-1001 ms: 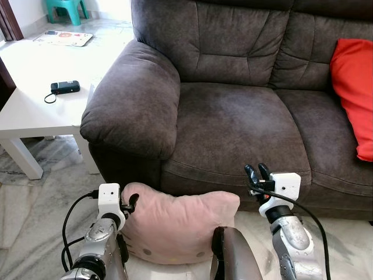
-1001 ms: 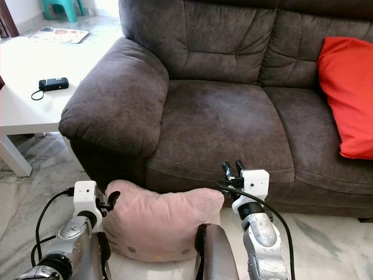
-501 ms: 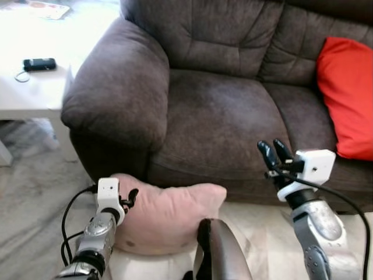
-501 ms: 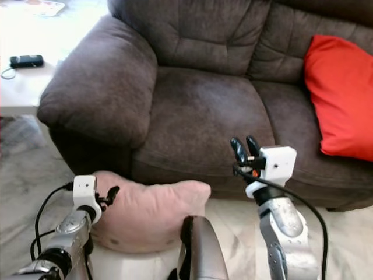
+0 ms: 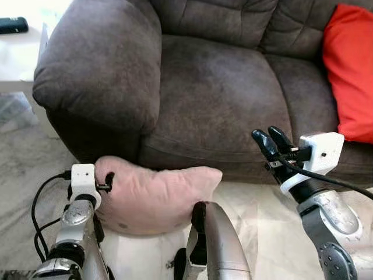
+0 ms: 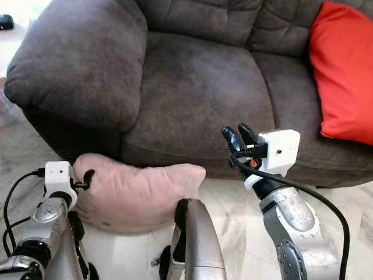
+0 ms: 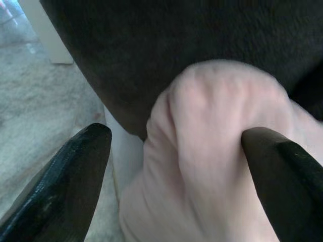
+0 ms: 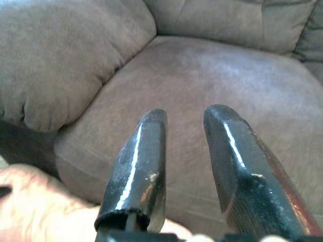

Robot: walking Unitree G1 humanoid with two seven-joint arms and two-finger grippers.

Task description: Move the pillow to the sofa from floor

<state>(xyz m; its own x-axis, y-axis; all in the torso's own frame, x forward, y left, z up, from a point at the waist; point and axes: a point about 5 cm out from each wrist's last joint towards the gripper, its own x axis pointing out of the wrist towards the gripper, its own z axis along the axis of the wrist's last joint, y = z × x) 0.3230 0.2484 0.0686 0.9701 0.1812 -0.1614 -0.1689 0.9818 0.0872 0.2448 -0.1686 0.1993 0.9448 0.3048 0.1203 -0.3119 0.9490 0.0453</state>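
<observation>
A pale pink pillow [image 5: 160, 195] lies on the marble floor, leaning against the front of the dark brown sofa [image 5: 204, 93]. My left gripper [image 5: 107, 180] is at the pillow's upper left corner. It is open, and in the left wrist view that pillow corner [image 7: 212, 126] sits between the wide-spread fingers [image 7: 65, 171], with one finger against the fabric. My right gripper [image 5: 268, 139] hovers in front of the seat cushion's front edge, above and to the right of the pillow. Its fingers [image 8: 139, 166] stand a narrow gap apart with nothing between them.
A red cushion [image 5: 349, 70] rests on the sofa's right side. The thick sofa armrest [image 5: 93, 64] overhangs the pillow's left end. A white side table [image 5: 17, 52] stands to the left. My own silver leg [image 5: 213, 245] rises at the bottom centre.
The view has shifted forward and down, so the sofa looks closer. My left gripper now has the pillow's corner between its fingers. My right gripper stays raised before the seat edge.
</observation>
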